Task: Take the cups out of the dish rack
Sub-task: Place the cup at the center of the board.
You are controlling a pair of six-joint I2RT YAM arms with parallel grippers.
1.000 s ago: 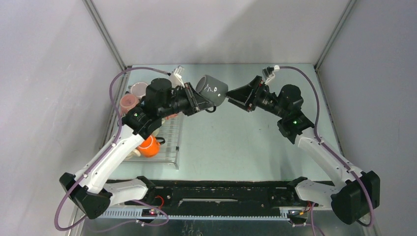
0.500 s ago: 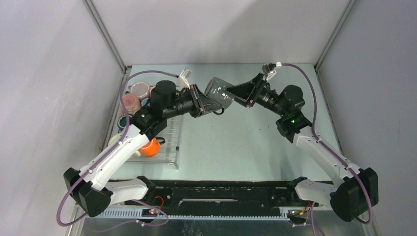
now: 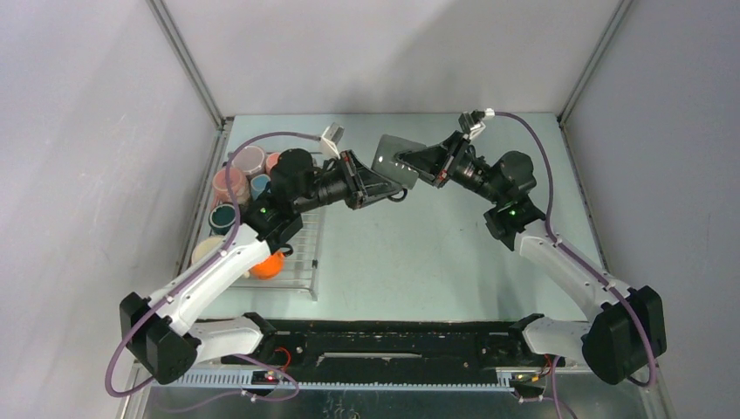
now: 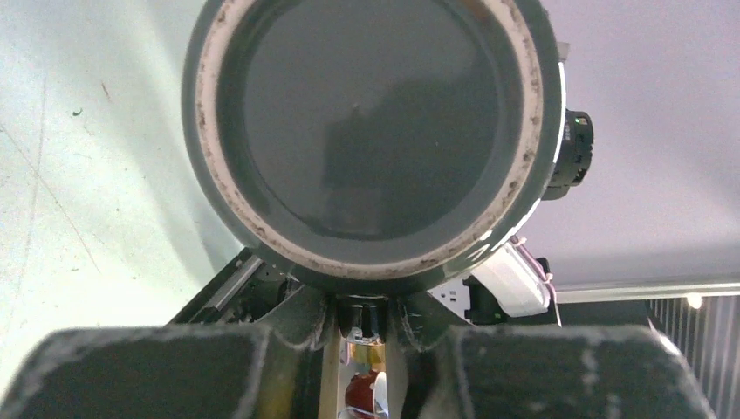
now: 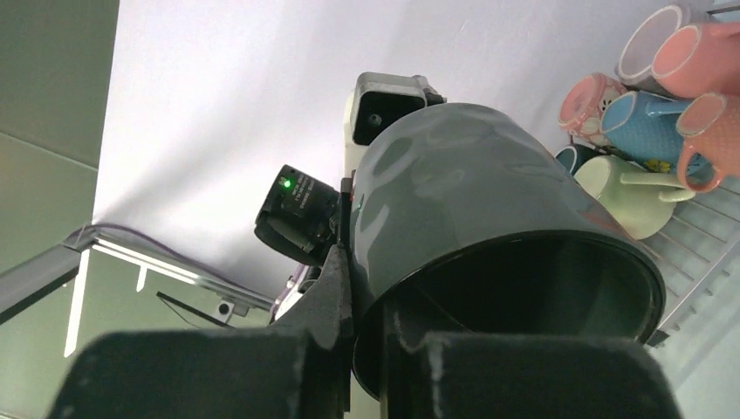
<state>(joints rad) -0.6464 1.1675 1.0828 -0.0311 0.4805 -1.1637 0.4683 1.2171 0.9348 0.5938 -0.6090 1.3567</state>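
1. Grey walls [image 3: 87, 131] box in your pale green table [image 3: 436, 262].
2. At far left, the rack [image 3: 301, 257] lies on it, with cups [image 3: 229, 185] crowded along its left side and an orange cup [image 3: 269, 265] nearer you, partly under the left arm [image 3: 218, 271].
3. Your left gripper [image 3: 371, 185] is clamped narrow on the dark mug [image 3: 397, 161], holding it in the air right of the rack, above mid-table, base turned toward that wrist's camera.
4. Your right gripper [image 3: 425, 166] pinches the same mug's rim from the opposite side, fingers closed tight either side of the wall at its mouth.
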